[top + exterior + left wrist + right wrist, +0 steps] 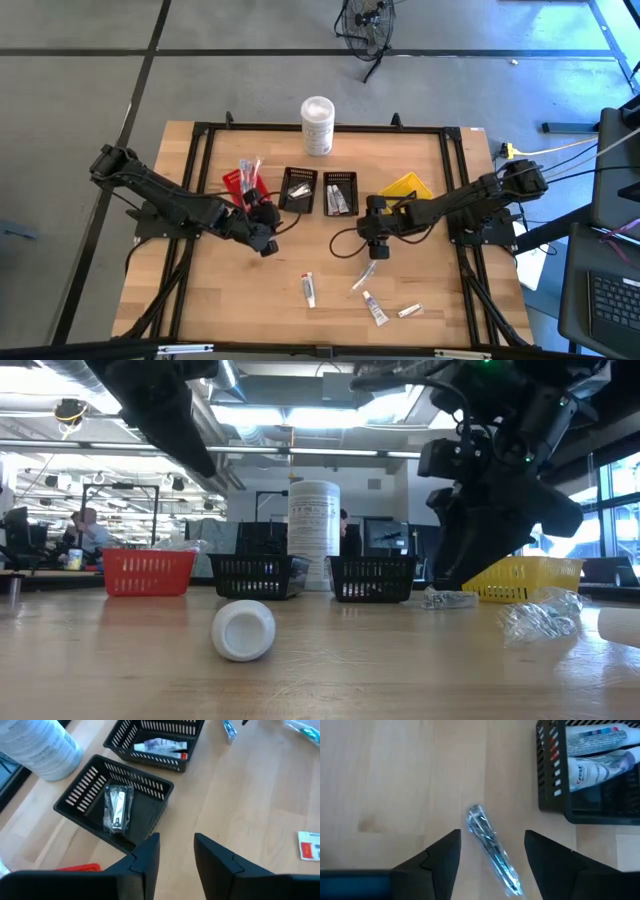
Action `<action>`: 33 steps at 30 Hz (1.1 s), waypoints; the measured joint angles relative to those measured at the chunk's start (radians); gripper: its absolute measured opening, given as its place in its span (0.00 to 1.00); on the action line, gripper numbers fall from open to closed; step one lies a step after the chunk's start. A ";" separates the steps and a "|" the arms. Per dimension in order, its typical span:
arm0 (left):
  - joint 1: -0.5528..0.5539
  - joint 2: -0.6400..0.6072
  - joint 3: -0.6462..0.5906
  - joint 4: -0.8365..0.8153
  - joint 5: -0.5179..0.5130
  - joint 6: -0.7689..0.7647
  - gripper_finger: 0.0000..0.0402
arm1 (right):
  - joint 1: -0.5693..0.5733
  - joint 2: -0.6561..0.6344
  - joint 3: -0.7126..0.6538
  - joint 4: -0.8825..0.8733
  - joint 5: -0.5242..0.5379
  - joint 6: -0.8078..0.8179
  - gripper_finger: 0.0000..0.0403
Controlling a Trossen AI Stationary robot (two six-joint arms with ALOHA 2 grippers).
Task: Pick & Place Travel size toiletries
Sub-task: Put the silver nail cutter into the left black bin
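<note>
- Some toiletries are already lying in the two black bins (300, 189), (341, 193); a wrapped toothbrush (490, 847), tubes (309, 289) and a sachet (409, 312) are still waiting on the counter (200, 300).
- The right gripper (492, 855) is hovering above the toothbrush, jaws apart, holding nothing.
- The left gripper (176, 855) is hanging near a bin, jaws slightly apart, empty.
- The contents of the red bin (238, 182) are toothbrushes.

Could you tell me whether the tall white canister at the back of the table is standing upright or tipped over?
Upright. The low view shows the white canister standing vertically behind the black bins, and the high view shows its round top from above.
</note>
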 joint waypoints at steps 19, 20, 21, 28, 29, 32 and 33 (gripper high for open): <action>0.024 0.000 0.000 0.003 -0.014 -0.013 0.32 | -0.042 0.082 0.004 -0.032 -0.118 -0.018 0.25; 0.024 0.000 0.000 0.005 -0.014 -0.013 0.32 | -0.041 0.083 0.004 -0.032 -0.124 -0.018 0.21; 0.024 0.000 0.000 0.005 -0.014 -0.013 0.32 | -0.041 0.083 0.003 -0.030 -0.129 -0.014 0.17; 0.024 0.000 0.000 0.011 -0.014 -0.036 0.32 | -0.030 0.085 0.001 0.019 -0.149 0.036 0.04; 0.024 0.000 0.000 0.019 -0.013 -0.036 0.32 | -0.022 0.087 0.005 0.038 -0.147 0.035 0.05; 0.023 0.012 0.000 0.075 0.001 -0.010 0.32 | 0.001 0.091 0.029 0.114 -0.166 0.033 0.08; 0.023 0.021 0.000 0.104 0.010 0.014 0.32 | 0.007 0.090 0.038 0.157 -0.169 0.033 0.09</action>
